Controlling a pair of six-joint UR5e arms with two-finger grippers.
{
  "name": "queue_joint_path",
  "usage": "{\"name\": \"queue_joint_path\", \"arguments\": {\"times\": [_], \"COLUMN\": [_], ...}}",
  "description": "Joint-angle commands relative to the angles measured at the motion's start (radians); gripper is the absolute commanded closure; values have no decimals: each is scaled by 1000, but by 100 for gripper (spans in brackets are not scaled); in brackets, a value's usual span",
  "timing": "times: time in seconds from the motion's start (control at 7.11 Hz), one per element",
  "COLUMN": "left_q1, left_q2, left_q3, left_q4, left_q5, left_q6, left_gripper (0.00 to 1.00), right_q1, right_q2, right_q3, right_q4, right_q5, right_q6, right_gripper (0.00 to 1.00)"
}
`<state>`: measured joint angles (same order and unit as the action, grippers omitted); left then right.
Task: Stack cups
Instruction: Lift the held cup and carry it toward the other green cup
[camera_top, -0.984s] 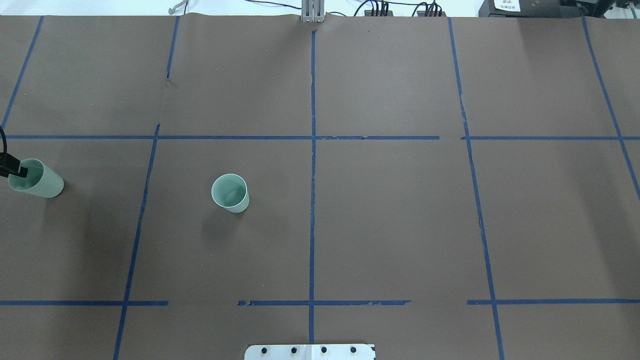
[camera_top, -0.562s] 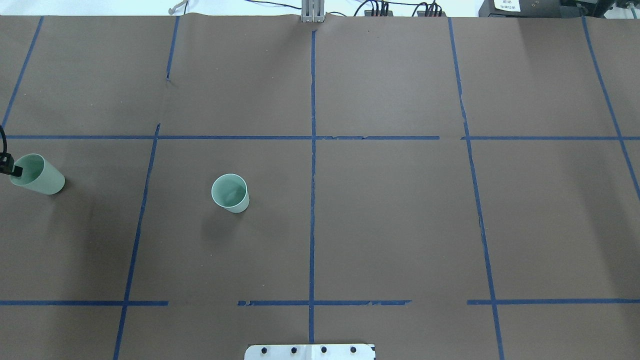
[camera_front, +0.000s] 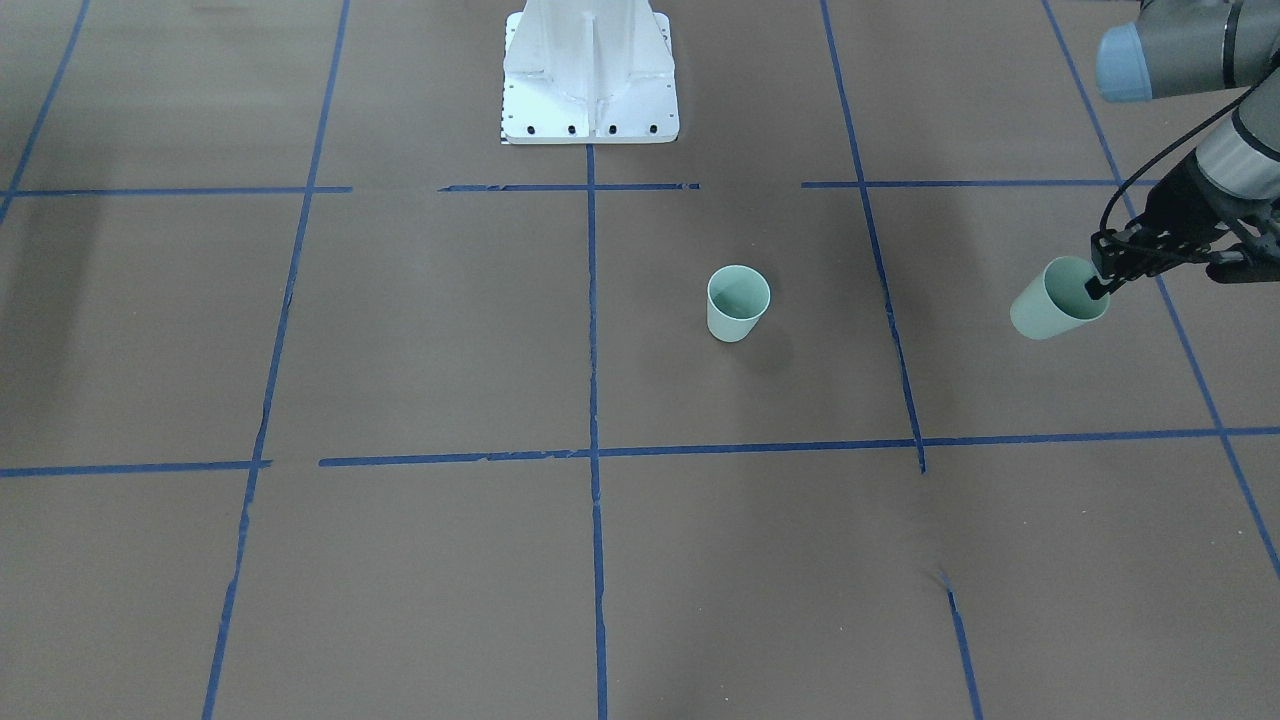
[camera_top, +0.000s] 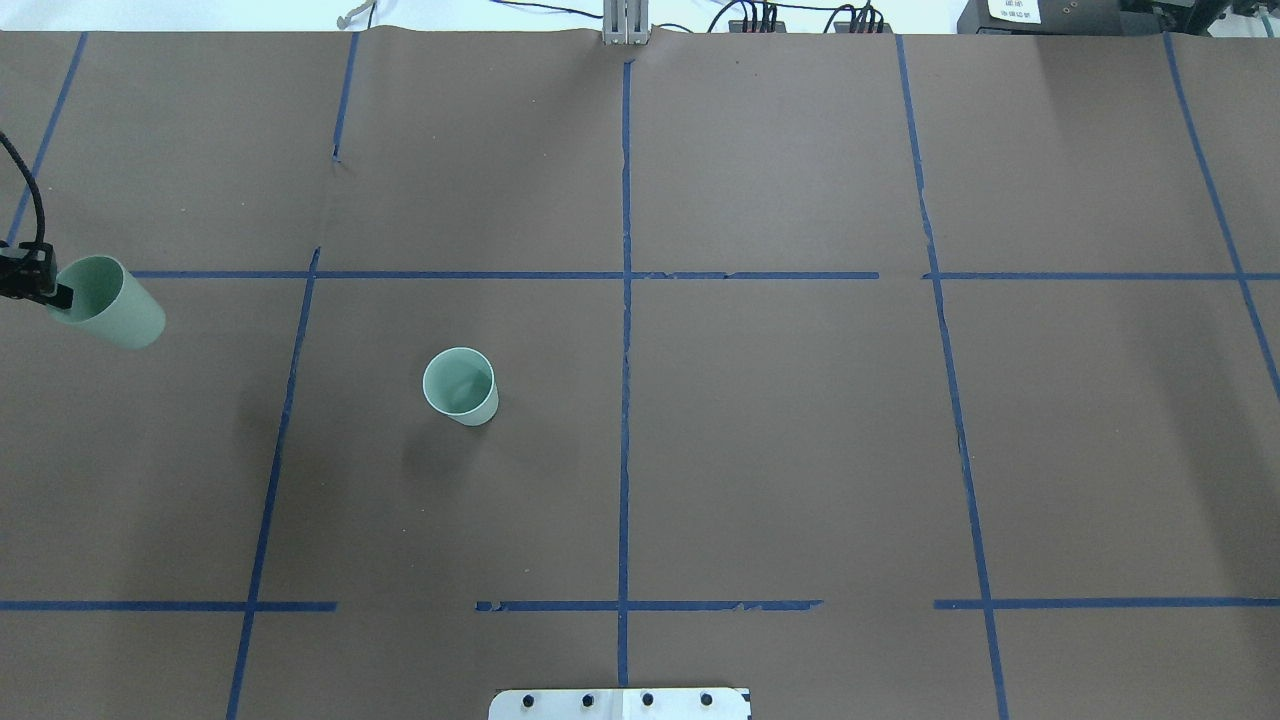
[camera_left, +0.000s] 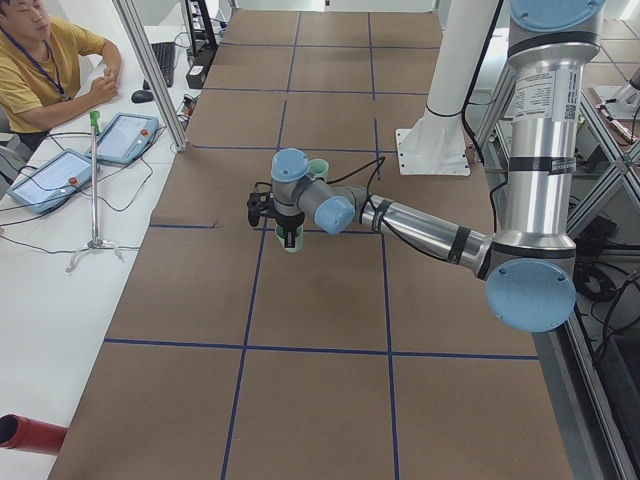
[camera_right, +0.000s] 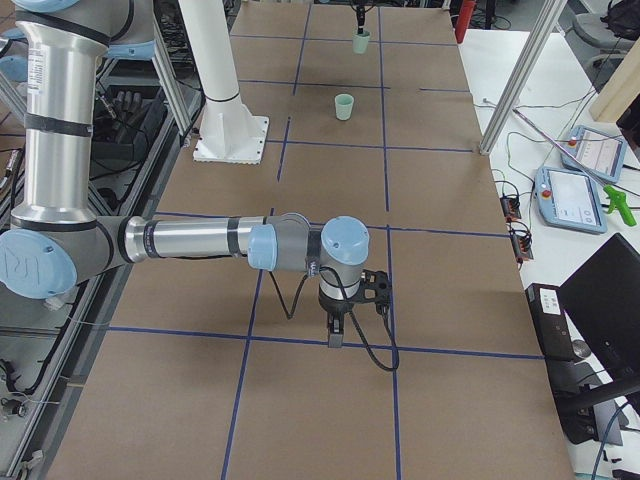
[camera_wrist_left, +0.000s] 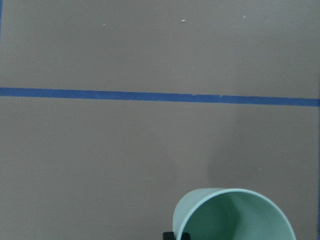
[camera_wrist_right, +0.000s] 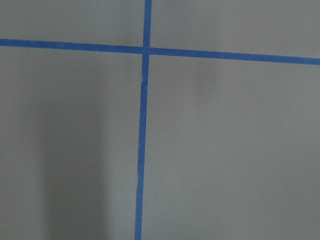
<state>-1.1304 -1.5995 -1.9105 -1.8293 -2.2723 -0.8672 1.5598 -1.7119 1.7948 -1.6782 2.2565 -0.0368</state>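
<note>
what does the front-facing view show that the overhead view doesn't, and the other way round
Only the front-facing view: the left arm with its grey links and blue joint cap, and the white base column rising from its plate.
Only the overhead view: the cables and a dark box along the table's far edge.
Both: the left gripper shut on the rim of the tilted cup, the upright cup standing apart from it, and the blue tape lines on the brown cover.
</note>
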Motion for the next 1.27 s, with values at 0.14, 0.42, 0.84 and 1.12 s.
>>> {"name": "queue_joint_path", "arguments": {"times": [0.14,0.42,0.84,1.12], "left_q1": [156,277,404,448], "left_q2": [-202,-342,-391,-408], "left_q3": [-38,-39,-73,-107], "left_q4": [41,198,342,386], "left_q5": [95,204,286,315], "left_q6": [-408,-536,-639,-688], "left_gripper": [100,100,100,100], "right_q1": [0,-1,-1,0], "right_q2": [0,0,0,0], "right_q3": [0,0,0,0], "right_q4": [0,0,0,0], "right_q5": [0,0,0,0], "right_q6": [0,0,0,0], "right_gripper": [0,0,0,0]}}
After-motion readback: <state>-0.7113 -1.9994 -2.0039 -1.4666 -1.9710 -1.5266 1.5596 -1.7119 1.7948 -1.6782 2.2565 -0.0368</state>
